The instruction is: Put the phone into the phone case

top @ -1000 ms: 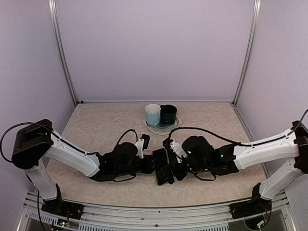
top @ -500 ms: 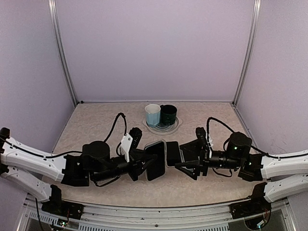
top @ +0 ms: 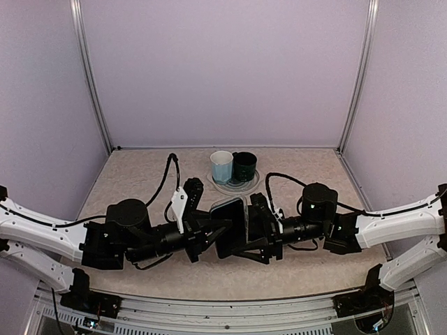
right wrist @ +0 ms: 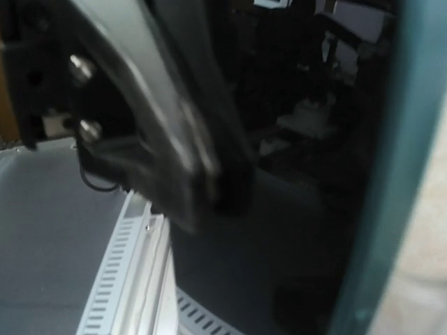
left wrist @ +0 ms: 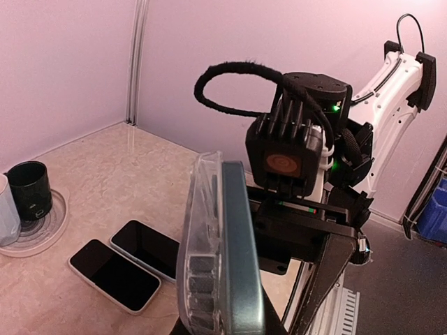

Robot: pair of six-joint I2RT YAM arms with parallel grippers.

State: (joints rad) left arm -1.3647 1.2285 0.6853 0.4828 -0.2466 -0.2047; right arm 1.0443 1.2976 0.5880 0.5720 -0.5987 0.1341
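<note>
A clear phone case [left wrist: 199, 237] stands upright on edge in the left wrist view, with the teal-edged phone [left wrist: 241, 265] pressed flat against its open side. My left gripper [top: 209, 234] is shut on the case from the left; its fingertips are hidden behind it. My right gripper [top: 257, 234] faces it from the right, part open at the phone. Only the left holds the pair [top: 229, 222] above the table's middle. The right wrist view is filled by the phone's dark screen [right wrist: 314, 139] and its teal edge [right wrist: 401, 174].
A light blue cup [top: 221, 166] and a dark cup [top: 244, 165] stand on a round coaster [top: 235, 185] behind the grippers. Two other phones [left wrist: 115, 276] [left wrist: 148, 248] lie screen-up on the table below, left of the case.
Both grippers rose from the table, the left with the case and the right empty. They then moved together, so the right is now close to the phone and case.
</note>
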